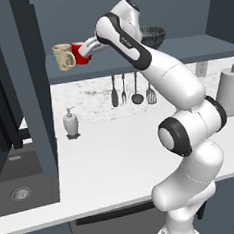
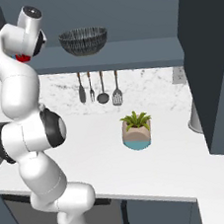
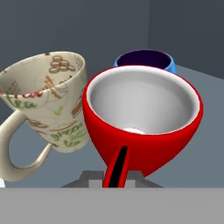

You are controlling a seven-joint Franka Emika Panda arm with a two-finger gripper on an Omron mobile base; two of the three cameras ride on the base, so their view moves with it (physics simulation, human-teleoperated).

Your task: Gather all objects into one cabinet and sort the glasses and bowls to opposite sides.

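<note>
The claw is up at the cabinet shelf, pinching the handle of the red cup; in the hand view the cup's red handle runs down from its near wall between the fingers, and the jaws are drawn nearly together on it. The red cup sits at the left end of the shelf, though whether its base rests on the board or hangs just above it is hard to tell from these angles. Touching the red cup on its left is the beige mug, standing upright with its handle pointing away from it. Just behind the red cup, deeper in on the shelf, is the small blue bowl, mostly hidden by the cup's rim. Well to the right of the red cup along the same shelf stands the large dark bowl, upright. Below the shelf, on the worktop, a white soap dispenser stands under the cup's end, and a plant pot stands further right. Utensils hang on the wall under the shelf. The cabinet door stands open to the left of the cup.
</note>
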